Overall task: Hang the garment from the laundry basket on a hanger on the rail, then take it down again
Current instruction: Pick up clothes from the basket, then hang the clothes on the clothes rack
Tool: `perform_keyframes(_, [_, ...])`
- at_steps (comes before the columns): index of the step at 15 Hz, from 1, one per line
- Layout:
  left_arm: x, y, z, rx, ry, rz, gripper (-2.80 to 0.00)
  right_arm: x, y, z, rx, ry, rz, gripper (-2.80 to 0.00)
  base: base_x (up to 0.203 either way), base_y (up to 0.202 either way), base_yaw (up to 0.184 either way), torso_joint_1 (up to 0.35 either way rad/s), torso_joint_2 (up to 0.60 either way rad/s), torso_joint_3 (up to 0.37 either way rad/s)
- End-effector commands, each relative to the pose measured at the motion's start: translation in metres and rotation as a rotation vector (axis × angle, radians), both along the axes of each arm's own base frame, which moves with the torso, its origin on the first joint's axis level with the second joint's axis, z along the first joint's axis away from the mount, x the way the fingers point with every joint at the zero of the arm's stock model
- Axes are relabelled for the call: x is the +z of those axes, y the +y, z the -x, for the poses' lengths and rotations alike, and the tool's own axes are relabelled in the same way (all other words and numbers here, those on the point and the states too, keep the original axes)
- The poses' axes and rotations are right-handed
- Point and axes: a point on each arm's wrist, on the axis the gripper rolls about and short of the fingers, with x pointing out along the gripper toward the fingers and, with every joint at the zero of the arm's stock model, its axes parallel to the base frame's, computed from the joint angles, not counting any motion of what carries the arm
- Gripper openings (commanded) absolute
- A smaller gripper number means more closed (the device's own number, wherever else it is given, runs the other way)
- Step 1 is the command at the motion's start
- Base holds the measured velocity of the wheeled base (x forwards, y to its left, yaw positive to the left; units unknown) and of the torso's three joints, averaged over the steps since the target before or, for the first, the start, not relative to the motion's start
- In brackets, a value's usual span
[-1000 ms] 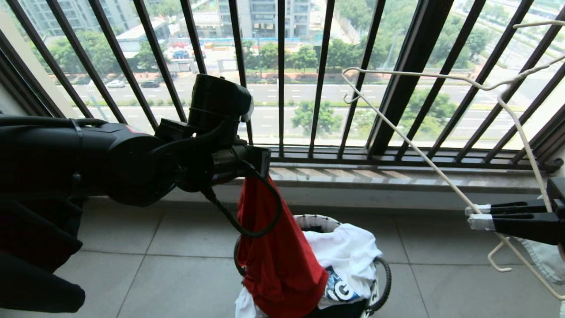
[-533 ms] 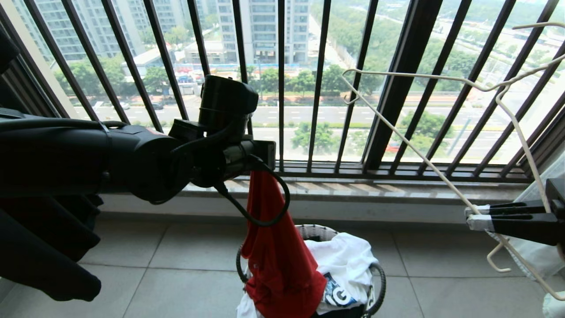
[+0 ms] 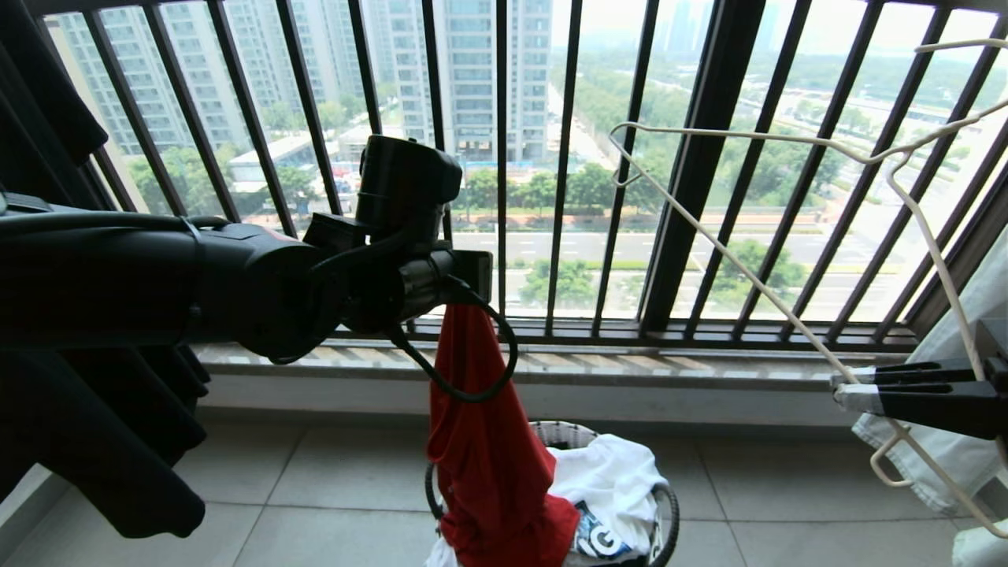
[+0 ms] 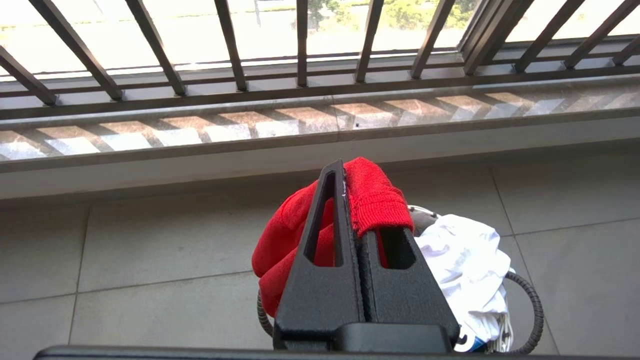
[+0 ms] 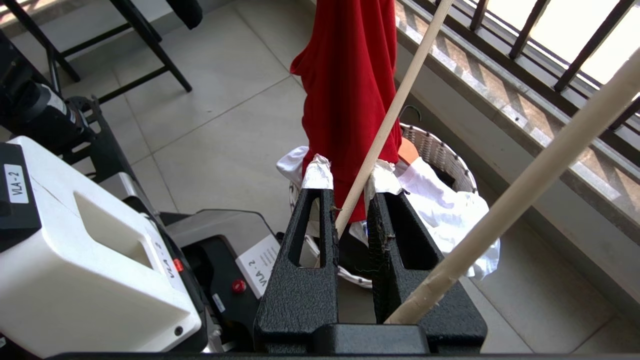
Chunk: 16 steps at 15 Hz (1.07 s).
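Note:
The red garment hangs in a long bunch from my left gripper, which is shut on its ribbed collar edge. Its lower end reaches the white woven laundry basket on the floor below. In the head view the left wrist hides the fingers. At the right, my right gripper is shut on the thin white wire hanger, held tilted in the air before the window. One hanger wire runs between its taped fingertips, in front of the garment. The rail is out of view.
A black barred window railing and a stone sill close off the far side. A white printed garment fills the basket. A black garment hangs at the left, a pale one at the right. My base stands close behind.
The whole head view has swung upward, so the window, sill and basket sit lower in the picture. The left gripper has kept the garment, which still hangs down to the basket. The right gripper still holds the hanger.

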Motion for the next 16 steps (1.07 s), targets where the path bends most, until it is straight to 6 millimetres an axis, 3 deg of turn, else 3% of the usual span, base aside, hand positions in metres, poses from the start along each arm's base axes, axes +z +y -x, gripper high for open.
perform_keyframes(1, [0.0,0.0,-0.001,0.003,-0.001,0.001,-2.8,0.0,0.0,0.0,0.005,0.001,-0.001,-2.8,0.0,0.0,0.0,-0.002,0.0,0.207])
perform_keyframes(10, [0.0,0.005,-0.005,0.029,-0.007,0.052,-2.8,-0.006,0.0,-0.003,0.004,0.024,0.009,-2.8,0.0,0.0,0.0,0.001,0.0,0.069])
perform_keyframes(13, [0.006,0.014,-0.011,0.059,-0.053,0.101,-2.8,-0.027,0.004,-0.019,0.042,0.071,0.06,-2.8,0.0,0.0,0.0,0.0,0.0,0.0])
perform_keyframes(16, [0.01,0.019,-0.012,0.071,-0.093,0.126,-2.8,-0.05,0.02,-0.028,0.134,0.118,0.131,-2.8,0.0,0.0,0.0,0.0,0.0,0.0])
